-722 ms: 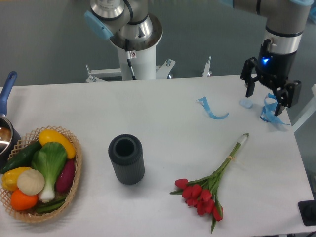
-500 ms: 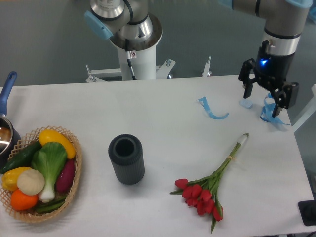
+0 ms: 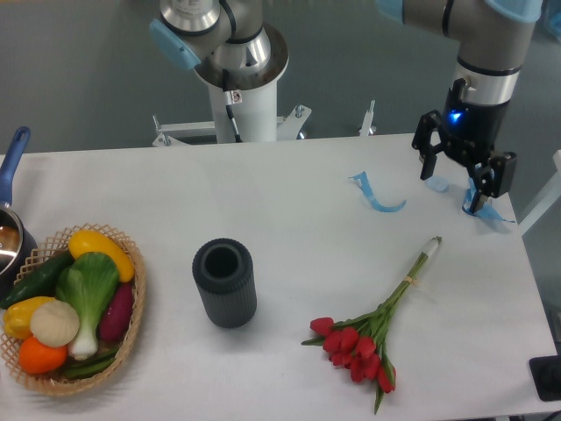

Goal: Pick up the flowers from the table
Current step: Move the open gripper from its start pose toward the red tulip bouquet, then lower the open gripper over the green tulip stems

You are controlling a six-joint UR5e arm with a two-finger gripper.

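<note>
The flowers [image 3: 379,326], a bunch of red tulips with long green stems, lie on the white table [image 3: 289,202] at the front right, blooms toward the front edge and stem ends pointing up-right. My gripper [image 3: 451,186] hangs open at the back right of the table, well above and behind the stem ends, with nothing between its fingers.
A dark ribbed cylinder vase [image 3: 224,282] stands mid-table. A wicker basket [image 3: 131,307] of vegetables sits front left, with a pot with a blue handle [image 3: 10,167] behind it. Blue ribbon pieces [image 3: 377,195] lie near the gripper. The arm's base [image 3: 241,79] stands behind the table.
The gripper has shifted a little to the left and slightly away from the right edge. The flowers have not moved.
</note>
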